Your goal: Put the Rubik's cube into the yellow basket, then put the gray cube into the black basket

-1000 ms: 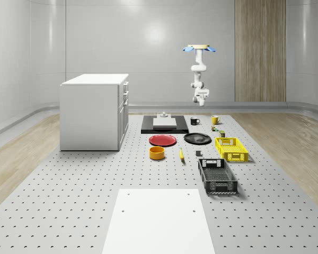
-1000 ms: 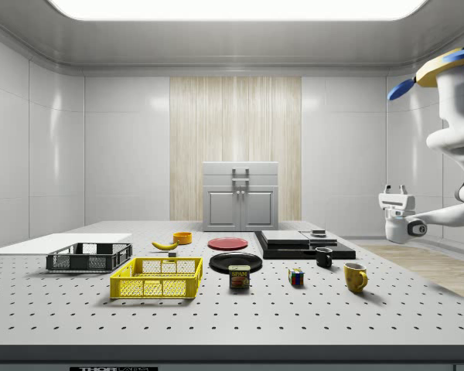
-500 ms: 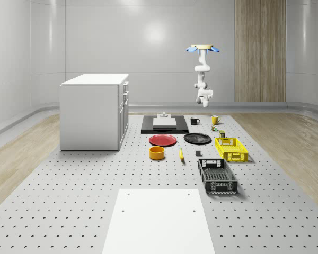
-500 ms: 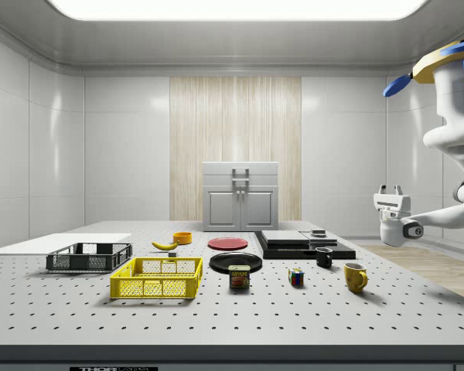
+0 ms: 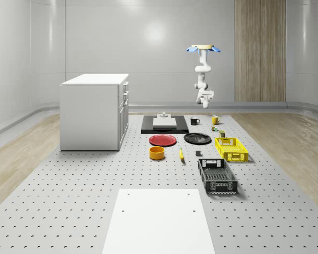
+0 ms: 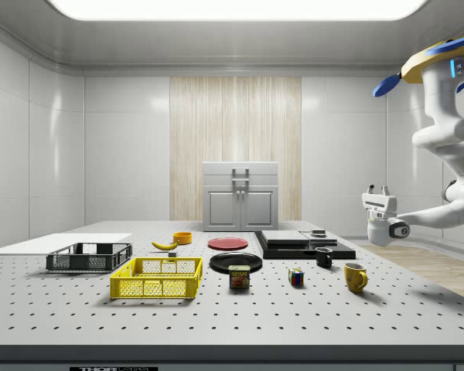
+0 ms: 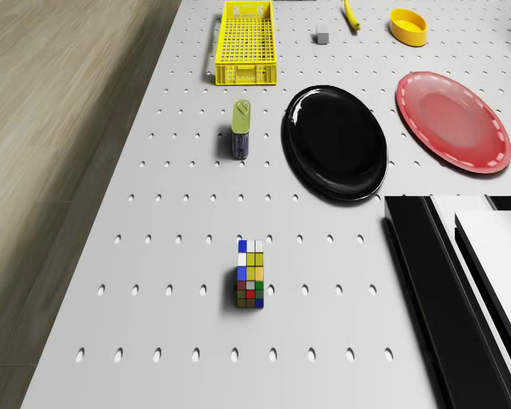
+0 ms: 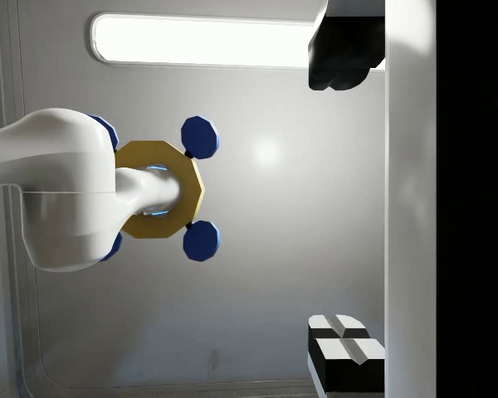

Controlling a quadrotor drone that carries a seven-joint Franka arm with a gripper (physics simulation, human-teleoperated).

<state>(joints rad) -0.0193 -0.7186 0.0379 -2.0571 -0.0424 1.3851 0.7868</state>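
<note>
I've got the drone (image 6: 437,62) hovering high past the counter's (image 6: 216,317) far end, jaws (image 6: 377,191) open, empty and pointing up. The Rubik's cube (image 7: 250,274) sits untouched on the counter, well apart from the yellow basket (image 7: 246,43).

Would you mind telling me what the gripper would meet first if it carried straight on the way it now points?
The gripper points upward, fingers toward the ceiling. In the wrist view the drone and ceiling light lie ahead. It would probably reach the ceiling, though depth is unclear.
</note>
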